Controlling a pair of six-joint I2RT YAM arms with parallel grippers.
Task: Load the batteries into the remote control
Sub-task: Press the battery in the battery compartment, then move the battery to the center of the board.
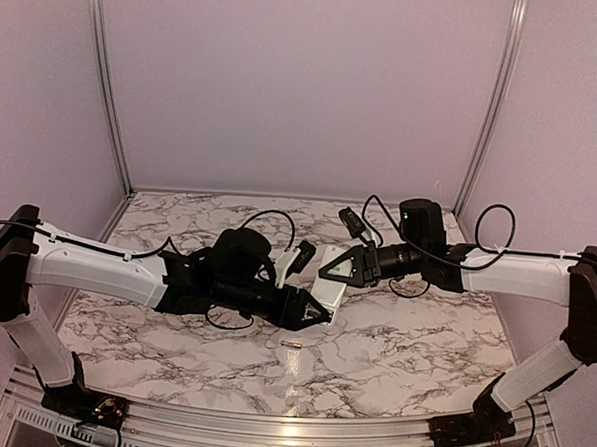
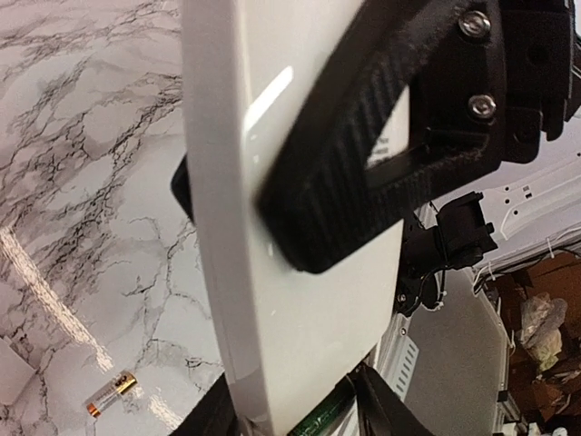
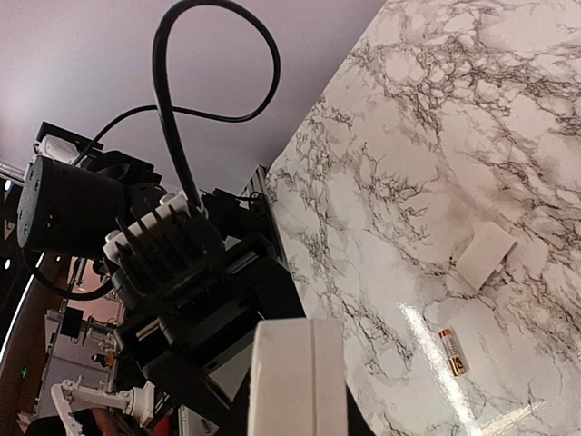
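**A:** Remote control [image 1: 326, 288], where is it?
**B:** Held up above the middle of the marble table [image 1: 423, 340]. One battery [image 1: 292, 343] lies loose below it. The left claw [image 1: 317, 314] is at its lower end, but I cannot tell if it grips. The right claw [image 1: 340, 268] pinches its upper part.

Lab test cell: aluminium frame [image 1: 109, 83], plain walls [image 1: 306, 84], marble tabletop [image 1: 402, 359].

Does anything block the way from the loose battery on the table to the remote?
Nothing visible does. The battery lies in the open on the table, apart from the remote control, which the right hand grips. The white cover piece lies aside.
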